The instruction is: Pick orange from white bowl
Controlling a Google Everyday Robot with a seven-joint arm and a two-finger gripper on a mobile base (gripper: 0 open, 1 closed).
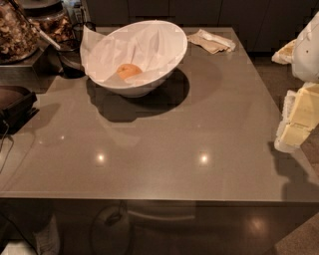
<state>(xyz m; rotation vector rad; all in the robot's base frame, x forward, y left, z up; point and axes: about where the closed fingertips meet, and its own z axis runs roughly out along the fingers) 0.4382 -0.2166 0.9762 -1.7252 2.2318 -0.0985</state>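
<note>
Table [164, 139]: a wide grey top with a glossy sheen that fills most of the view.
Light: two small bright spots [203, 158] reflect on the top, one left and one right of centre; the room is dim and warm.
Table front [164, 224]: a dark, shiny panel below the near edge, with faint reflections.
Back: dark cabinet doors [224, 12] run behind the far edge.
Floor [271, 74]: brownish and speckled, showing to the right of the table.
Left side: glass jars [15, 30] of brown food on a raised stand; a dark tray [15, 102] lies below them.
Gripper [294, 127]: at the right edge of the view, over the table's right side.
</note>
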